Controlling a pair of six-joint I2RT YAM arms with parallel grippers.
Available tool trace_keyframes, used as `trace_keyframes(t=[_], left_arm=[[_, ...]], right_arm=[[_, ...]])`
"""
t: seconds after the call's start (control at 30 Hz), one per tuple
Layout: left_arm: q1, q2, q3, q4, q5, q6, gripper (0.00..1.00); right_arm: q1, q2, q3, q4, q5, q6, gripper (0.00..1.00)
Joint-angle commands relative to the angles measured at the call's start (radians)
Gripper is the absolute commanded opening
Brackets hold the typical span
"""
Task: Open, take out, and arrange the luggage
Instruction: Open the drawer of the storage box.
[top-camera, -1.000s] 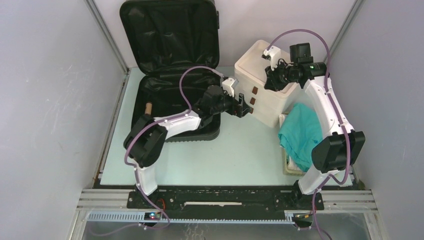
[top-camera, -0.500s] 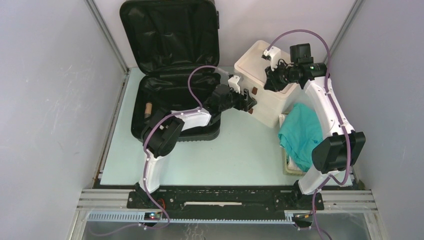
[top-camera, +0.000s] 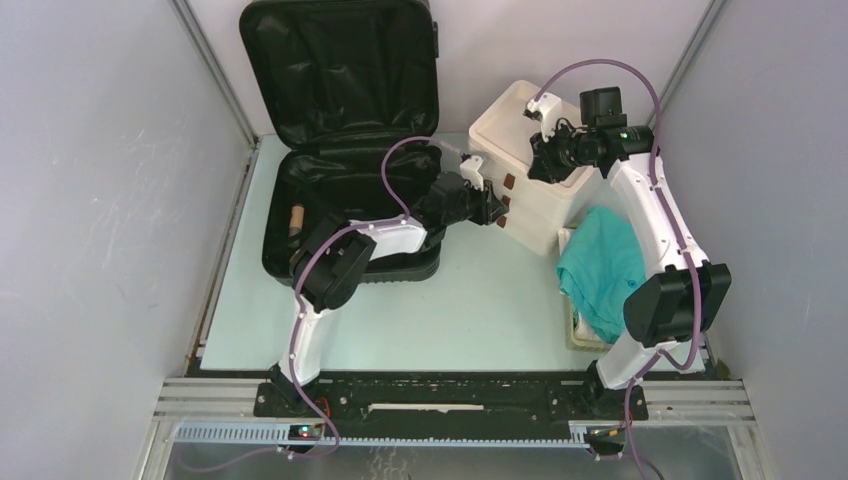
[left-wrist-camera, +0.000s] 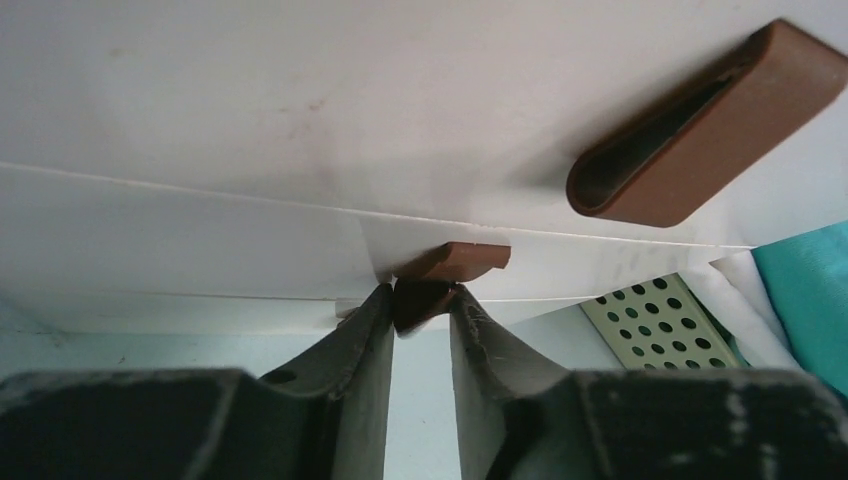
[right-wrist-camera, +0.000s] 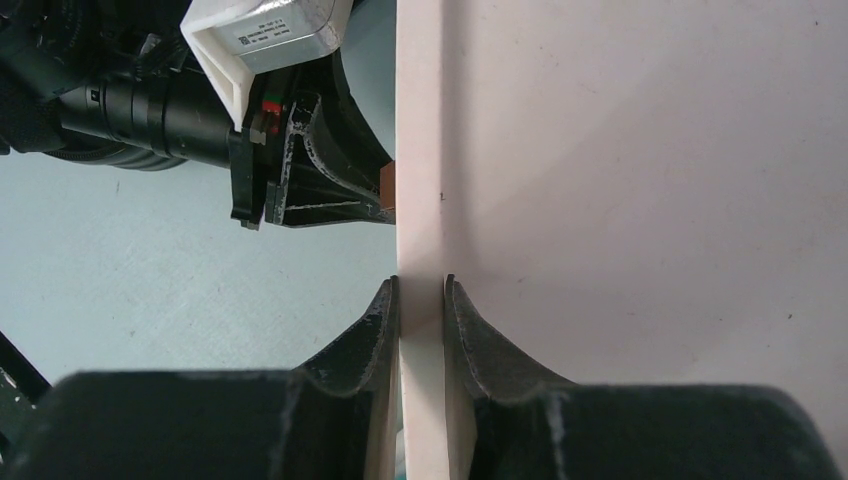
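This is a robotics lab test cell rather than a lived-in room. Plain grey panel walls (top-camera: 100, 200) close in a pale green tabletop (top-camera: 480, 300), held by bare aluminium profiles (top-camera: 215, 75). Two white robot arms, the left arm (top-camera: 375, 238) and the right arm (top-camera: 650, 200), are bolted to a black base plate (top-camera: 450, 395) at the near edge, with a slotted cable duct (top-camera: 430, 435) in front of it. Purple cables (top-camera: 600, 68) loop along each arm, and a small camera (top-camera: 602, 103) in a white mount sits on the right wrist. The household items read as props: a black hard-shell suitcase (top-camera: 340, 70), a white three-drawer box (top-camera: 520, 120) and a teal cloth (top-camera: 605, 265).
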Motion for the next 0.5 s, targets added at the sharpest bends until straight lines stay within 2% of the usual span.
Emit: trace_keyframes(t=[0.0,0.2,0.47], left_arm=[[-0.017,-0.012,0.084,0.066,0.007,-0.007,0.26],[-0.02,-0.05,0.06,0.07,0.014,0.018,0.02],[-0.023,-0.119,-0.008,0.072,0.003,0.064,0.0]], right_arm=[[0.014,-0.047,-0.006,-0.063,-0.07,0.047,0.0],[0.011,-0.046,-0.008,-0.063,-0.068,0.047,0.0],[-0.001,-0.043,-0.013,-0.062,-0.063,0.044,0.0]])
